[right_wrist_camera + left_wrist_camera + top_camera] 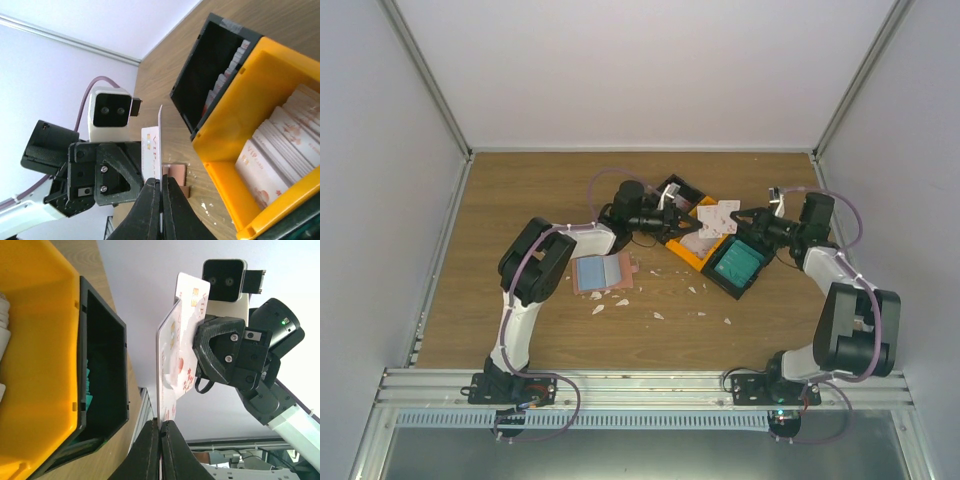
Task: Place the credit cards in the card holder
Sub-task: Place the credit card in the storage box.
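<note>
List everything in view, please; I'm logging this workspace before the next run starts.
table: one, brown wood
orange bin: one, orange, mid-table, holding pale cards
rear black bin: one, black, behind orange bin
front black bin: one, black, right of orange bin, holding teal cards
card holder: one, salmon-pink, light blue inside, lying open left of bins
white scraps: several, white, scattered near card holder
held card: one or two (unclear), white with red print, raised over bins
left claw: one, black, shut on held card
right claw: one, black, shut on held card
</note>
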